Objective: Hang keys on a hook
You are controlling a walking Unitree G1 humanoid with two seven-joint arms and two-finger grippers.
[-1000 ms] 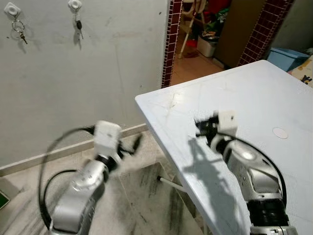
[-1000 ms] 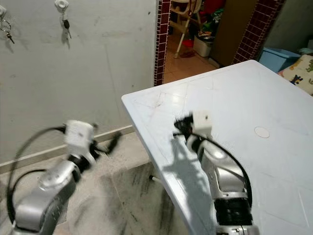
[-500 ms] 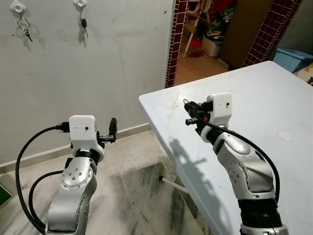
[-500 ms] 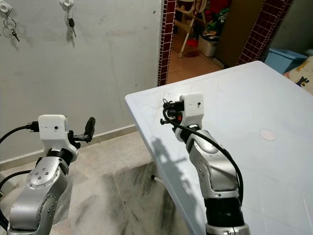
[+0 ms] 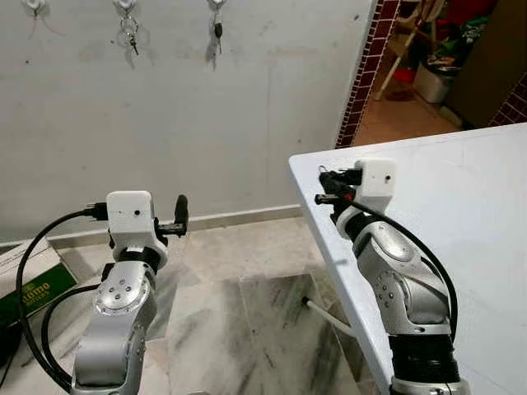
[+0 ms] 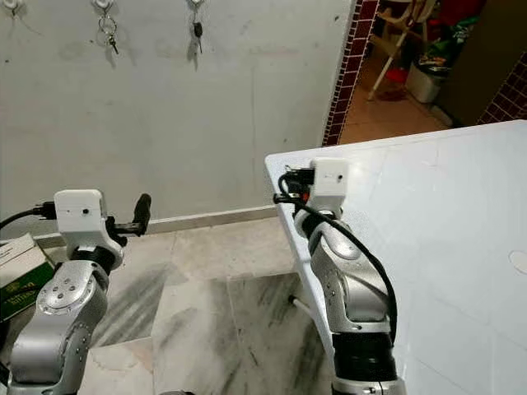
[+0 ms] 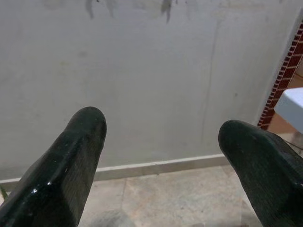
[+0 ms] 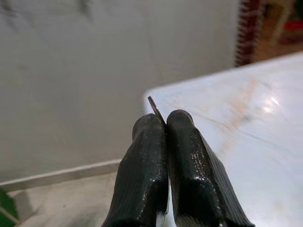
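Note:
My right gripper (image 5: 323, 189) is held over the far left corner of the white table (image 5: 469, 173), shut on a key ring. A thin sliver of that ring (image 8: 154, 108) sticks out between the closed fingers (image 8: 142, 161). My left gripper (image 5: 179, 216) is raised over the floor, facing the grey wall, and stands open with nothing between its fingers (image 7: 71, 156). High on the wall are three white hooks; the left one (image 5: 33, 4) is bare. A bunch of keys (image 5: 128, 34) hangs from the middle hook, and a dark key (image 5: 216, 31) hangs from the right one.
The wall with the hooks is ahead across a strip of marble floor (image 5: 239, 321). A green box (image 5: 33, 284) lies on the floor at the left. A red-tiled doorway (image 5: 366, 66) opens at the right of the wall. The table's edge runs close along my right arm.
The whole view has swung left, bringing a third hook into sight and pushing the table to the right. Both arms were blurred a second ago and are now steady. Right gripper still shut.

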